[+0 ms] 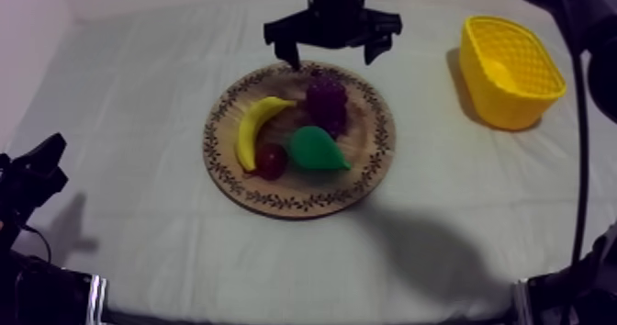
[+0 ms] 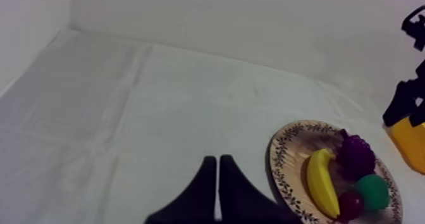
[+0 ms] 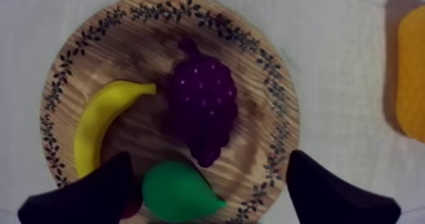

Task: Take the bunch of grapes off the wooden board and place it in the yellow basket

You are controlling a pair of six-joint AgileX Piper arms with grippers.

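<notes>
The banana (image 1: 255, 127) lies curved, its lower end just beside the small red fruit (image 1: 270, 160). The green pear (image 1: 315, 150) lies on its side against that fruit, narrow end pointing away from the banana. The grey-white cloth (image 1: 129, 99) shows faint creases.

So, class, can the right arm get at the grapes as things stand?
Probably yes: the right gripper hangs open above the grapes, nothing over them; banana and pear lie close beside.
</notes>
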